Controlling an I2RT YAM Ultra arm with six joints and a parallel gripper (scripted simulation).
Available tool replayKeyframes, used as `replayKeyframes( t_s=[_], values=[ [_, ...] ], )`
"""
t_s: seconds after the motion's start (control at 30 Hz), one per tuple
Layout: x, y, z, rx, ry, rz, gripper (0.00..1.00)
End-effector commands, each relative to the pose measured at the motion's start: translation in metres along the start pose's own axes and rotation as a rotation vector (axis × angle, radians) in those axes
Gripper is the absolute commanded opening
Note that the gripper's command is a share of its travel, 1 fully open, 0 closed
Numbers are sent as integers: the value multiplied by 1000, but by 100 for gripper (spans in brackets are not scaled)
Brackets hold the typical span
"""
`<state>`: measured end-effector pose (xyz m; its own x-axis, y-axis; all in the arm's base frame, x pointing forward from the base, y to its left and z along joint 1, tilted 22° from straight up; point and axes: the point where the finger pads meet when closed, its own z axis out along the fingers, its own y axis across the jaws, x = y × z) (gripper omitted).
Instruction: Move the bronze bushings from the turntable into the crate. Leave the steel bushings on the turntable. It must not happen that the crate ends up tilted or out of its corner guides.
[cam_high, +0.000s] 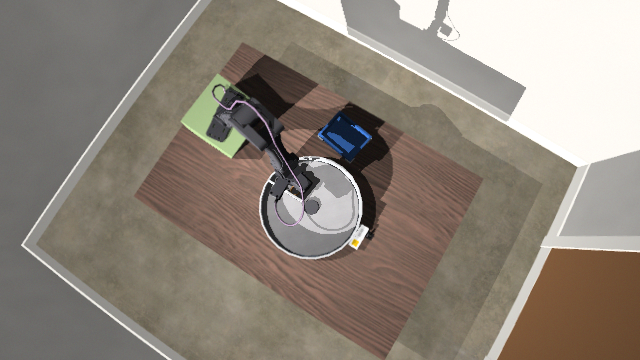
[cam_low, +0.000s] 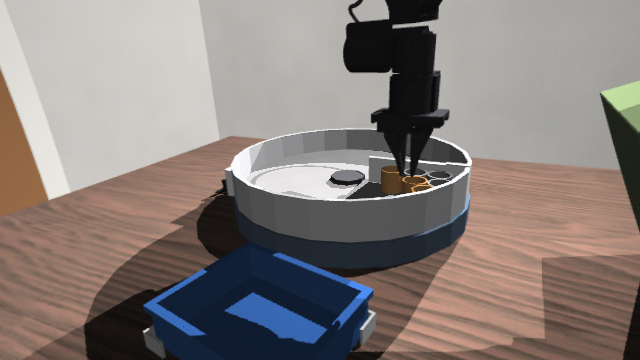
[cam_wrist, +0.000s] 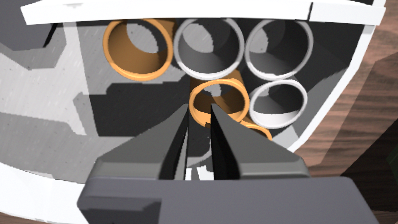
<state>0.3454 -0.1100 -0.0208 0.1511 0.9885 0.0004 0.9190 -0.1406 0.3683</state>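
My gripper points down with its fingers a little apart and nothing between them. Its tips are over the near part of a bronze bushing in the wrist view. Another bronze bushing stands upright to its left, and a third bronze bushing is partly hidden behind the right finger. Three steel bushings stand beside them, in the same walled section of the turntable. The blue crate shows no bushings; parts inside are in dark shadow.
A white divider bounds the section, and the turntable's raised rim surrounds it. A dark round hub sits at the turntable's middle. The crate stands beside the turntable. A green block is under the arm's base.
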Motion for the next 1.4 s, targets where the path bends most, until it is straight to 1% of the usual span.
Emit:
replayKeyframes(
  t_s=[0.0, 0.93, 1.0, 1.07, 1.1, 1.13, 1.17, 1.37],
  values=[
    [-6, 20, -12, -49, -32, 0, 15],
    [-6, 20, -11, -49, -32, 0, 15],
    [-5, 17, -8, -37, -29, 0, 15],
    [-4, 13, -1, -14, -25, 1, 15],
    [-3, 13, 0, -13, -24, 0, 15],
    [-3, 15, -1, -20, -25, -1, 15],
    [-3, 19, -6, -37, -28, -2, 15],
    [-4, 20, -7, -40, -28, -3, 15]
  ],
)
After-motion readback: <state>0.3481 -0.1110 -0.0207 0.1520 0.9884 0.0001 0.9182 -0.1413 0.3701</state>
